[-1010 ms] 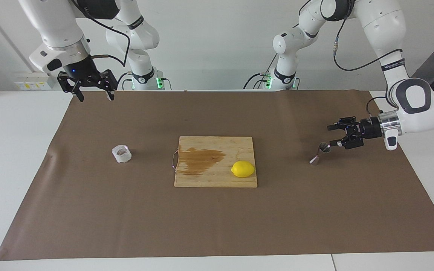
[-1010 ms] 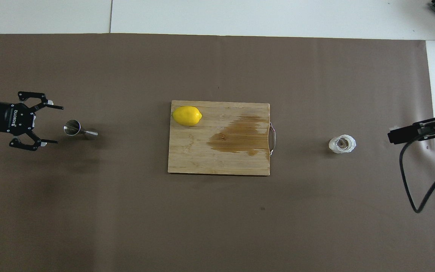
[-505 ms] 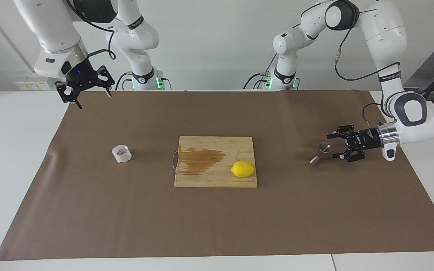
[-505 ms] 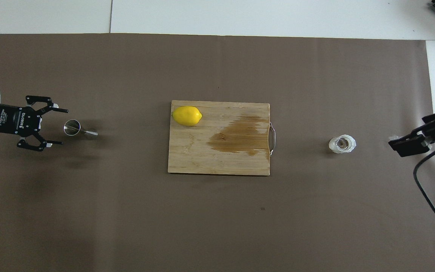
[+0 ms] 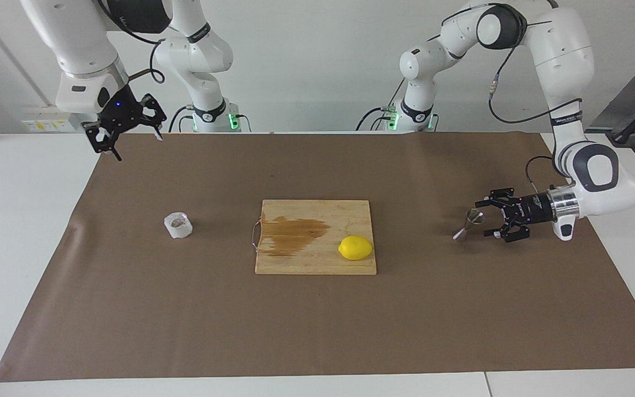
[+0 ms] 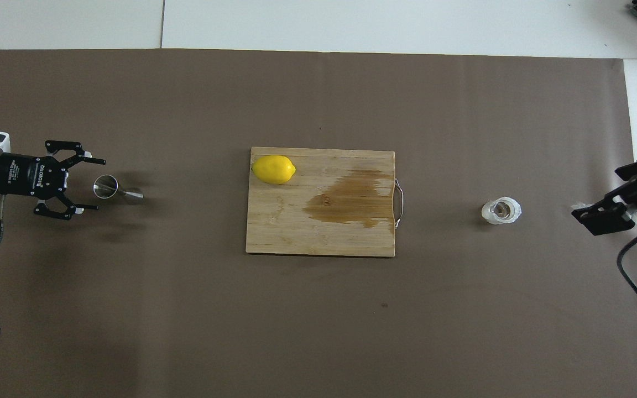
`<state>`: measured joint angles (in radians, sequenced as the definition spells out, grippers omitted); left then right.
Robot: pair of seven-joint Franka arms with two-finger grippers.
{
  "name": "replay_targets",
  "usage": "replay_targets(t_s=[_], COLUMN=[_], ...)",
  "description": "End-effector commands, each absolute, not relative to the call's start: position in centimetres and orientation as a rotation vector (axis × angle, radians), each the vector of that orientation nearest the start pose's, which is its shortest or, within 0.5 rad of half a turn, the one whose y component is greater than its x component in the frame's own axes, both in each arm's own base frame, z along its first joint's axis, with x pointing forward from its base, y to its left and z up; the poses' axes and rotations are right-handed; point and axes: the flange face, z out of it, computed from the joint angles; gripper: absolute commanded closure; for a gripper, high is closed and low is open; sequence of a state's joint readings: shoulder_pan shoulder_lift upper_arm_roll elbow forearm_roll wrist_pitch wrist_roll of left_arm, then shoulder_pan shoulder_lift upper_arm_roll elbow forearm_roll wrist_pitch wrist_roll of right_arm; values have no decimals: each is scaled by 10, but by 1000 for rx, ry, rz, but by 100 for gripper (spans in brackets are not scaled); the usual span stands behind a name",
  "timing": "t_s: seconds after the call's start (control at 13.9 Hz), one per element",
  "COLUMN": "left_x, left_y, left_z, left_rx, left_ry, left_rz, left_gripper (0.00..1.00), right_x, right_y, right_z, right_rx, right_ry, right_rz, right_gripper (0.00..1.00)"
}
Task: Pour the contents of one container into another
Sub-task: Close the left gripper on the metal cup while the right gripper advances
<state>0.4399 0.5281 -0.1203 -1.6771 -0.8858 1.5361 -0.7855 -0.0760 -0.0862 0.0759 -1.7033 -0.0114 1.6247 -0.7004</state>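
The steel jigger stands upright on the brown paper covering the bench, well apart from the cutting board, toward the left arm's end. The left pincer is held sideways, low over the paper, just beside the jigger on the side away from the cutting board, with its fingers spread wide and nothing grasped; in the overhead view the fingertips are seen either side of the jigger's upper rim but not touching it. The crinkled translucent cup sits on the paper well apart from the cutting board toward the right arm's end, untouched. The right pincer hangs released high above the paper's edge, well apart from the cup, and appears to be waiting. A lemon lies on the cutting board beside a dark wet stain.

The step in hand is judged to be the grasp of the jigger. It would be done well if the left pincer were eased toward the cutting board until the narrow waist, not the flared rim, lies between the fingers, since polished cones are likely to slip under pressure. The closing should be gentle and centred so that the light, top-heavy jigger is not tipped. The pour itself has not been begun.
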Motion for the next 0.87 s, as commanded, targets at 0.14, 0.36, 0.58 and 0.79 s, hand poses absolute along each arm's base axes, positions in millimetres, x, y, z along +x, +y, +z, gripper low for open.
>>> replay_targets(t_s=[0.14, 0.36, 0.58, 0.79], left_x=[610, 609, 607, 607], left_y=[118, 122, 118, 118], left_z=[300, 301, 298, 298], left_rx=[1627, 1620, 1601, 1600], left_ry=[1391, 1392, 1389, 1390], left_rz=[-1013, -1013, -1026, -1028], left_gripper=[0, 0, 2, 10], right_x=[524, 521, 518, 510], right_y=[-4, -6, -7, -12], right_z=[614, 614, 625, 639], right_rx=[-2968, -2986, -2991, -3008], right_ry=[-1093, -1016, -1013, -995], right_rz=[-31, 0, -15, -58], right_gripper=[0, 0, 0, 0])
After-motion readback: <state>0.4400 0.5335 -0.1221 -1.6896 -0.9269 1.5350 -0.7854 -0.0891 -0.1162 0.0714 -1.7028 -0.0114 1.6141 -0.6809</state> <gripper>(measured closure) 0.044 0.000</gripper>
